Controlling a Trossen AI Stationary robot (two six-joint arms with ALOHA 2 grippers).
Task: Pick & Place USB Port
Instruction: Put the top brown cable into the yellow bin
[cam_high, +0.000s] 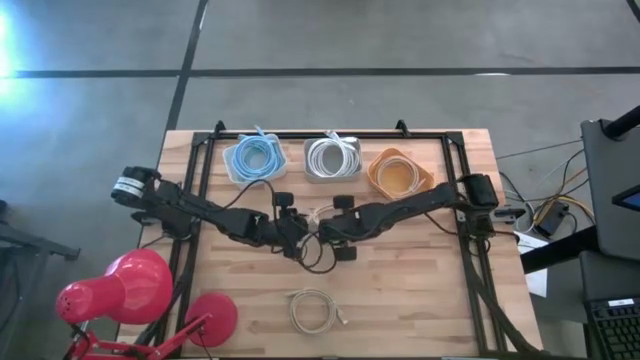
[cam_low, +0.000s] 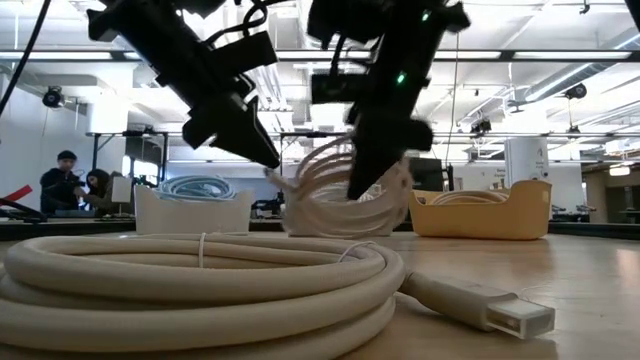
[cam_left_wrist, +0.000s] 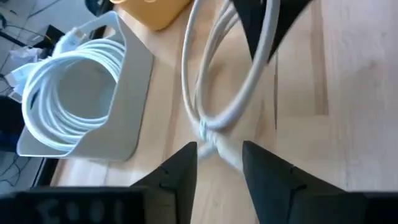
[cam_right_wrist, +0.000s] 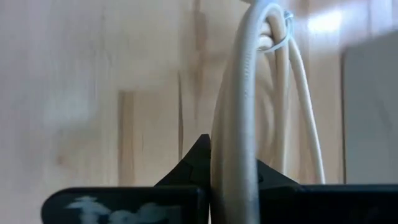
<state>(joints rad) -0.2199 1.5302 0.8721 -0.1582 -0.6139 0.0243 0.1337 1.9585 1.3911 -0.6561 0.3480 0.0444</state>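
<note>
Right gripper (cam_right_wrist: 233, 171) clamped on white cable coil (cam_right_wrist: 261, 93), lifted mid-table. Left gripper (cam_left_wrist: 219, 155) apart at coil's tie; open wide there, you avoid tugging loops.

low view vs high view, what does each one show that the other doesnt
Only the low view shows people seated far off in the room, and the plug of the near coiled cable close up.

Only the high view shows the red lamp at the table's corner and a keyboard off to the side.

Both show the blue-cable tray, the white-cable tray, the orange tray, and the left claw and right claw meeting at a lifted white cable, which the right claw grips.
</note>
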